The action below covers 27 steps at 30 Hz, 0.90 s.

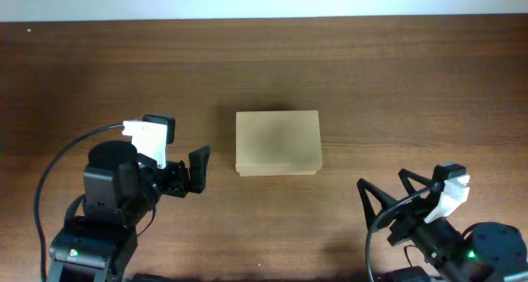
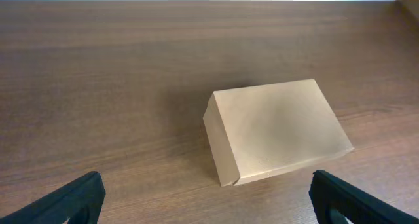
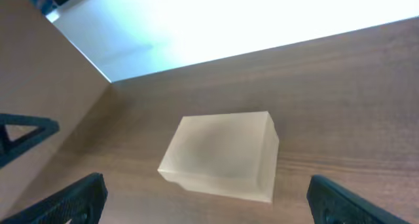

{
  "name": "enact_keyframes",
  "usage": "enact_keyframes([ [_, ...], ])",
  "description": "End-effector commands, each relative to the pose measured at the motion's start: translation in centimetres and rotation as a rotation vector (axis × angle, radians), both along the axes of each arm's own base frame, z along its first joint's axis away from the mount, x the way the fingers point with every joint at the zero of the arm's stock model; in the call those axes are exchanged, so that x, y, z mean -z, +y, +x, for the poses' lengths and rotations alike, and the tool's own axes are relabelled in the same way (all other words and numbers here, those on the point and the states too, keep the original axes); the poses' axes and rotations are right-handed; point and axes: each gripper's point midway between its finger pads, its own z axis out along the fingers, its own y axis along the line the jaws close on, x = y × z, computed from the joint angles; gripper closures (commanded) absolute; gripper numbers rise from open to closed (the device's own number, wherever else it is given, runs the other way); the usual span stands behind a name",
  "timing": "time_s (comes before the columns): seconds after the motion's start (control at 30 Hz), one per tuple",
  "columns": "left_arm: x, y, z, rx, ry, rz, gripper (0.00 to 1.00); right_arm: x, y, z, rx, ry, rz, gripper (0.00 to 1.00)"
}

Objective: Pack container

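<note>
Closed container at the middle of the counter; left pincer and right pincer both released and empty.

The container, a plain tan cardboard box, lies flat on the dark wood-grain counter with its flap lid down, its long sides running left to right in the overhead view. The left pincer is near the box's left side, a little closer to the robot and apart from the box, its jaws spread wide and grasping nothing. In the left wrist view its two black fingers stand at the bottom corners, with the box ahead between them. The right pincer is farther off, to the box's right and closer to the robot. Its fingers are also wide apart, with only bare counter between them.
</note>
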Motion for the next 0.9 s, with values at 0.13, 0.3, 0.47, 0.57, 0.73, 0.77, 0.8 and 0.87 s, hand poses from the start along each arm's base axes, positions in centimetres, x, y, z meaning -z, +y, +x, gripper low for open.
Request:
enact_keyframes([
  [0.13, -0.4, 0.1, 0.1, 0.000, -0.013, 0.004, 0.00, 4.5, -1.0, -1.6, 0.049, 0.208, -0.029, 0.01],
  [0.3, -0.4, 0.1, 0.1, 0.000, -0.013, 0.004, 0.00, 6.8, -1.3, -3.0, 0.050, 0.316, -0.052, 0.01],
  [0.47, -0.4, 0.1, 0.1, 0.000, -0.013, 0.004, 0.00, 7.4, -1.3, -3.5, 0.050, 0.347, -0.058, 0.01],
  [0.57, -0.4, 0.1, 0.0, 0.000, -0.013, 0.004, 0.00, 7.4, -1.3, -3.5, 0.050, 0.347, -0.058, 0.01],
  [0.73, -0.3, 0.1, -0.4, 0.003, -0.007, 0.006, 0.00, 7.4, -1.3, -3.5, 0.050, 0.347, -0.058, 0.01],
  [0.77, -0.4, 0.5, -0.8, -0.011, -0.013, 0.017, 0.00, 7.4, -1.3, -3.5, 0.050, 0.347, -0.058, 0.01],
  [0.8, -0.7, 1.2, -1.1, -0.041, -0.025, 0.029, 0.00, 7.4, -1.3, -3.5, 0.050, 0.347, -0.058, 0.01],
  [0.87, -1.6, 2.4, -1.6, -0.093, -0.072, 0.046, 0.00, 7.4, -1.3, -3.5, 0.050, 0.347, -0.058, 0.01],
])
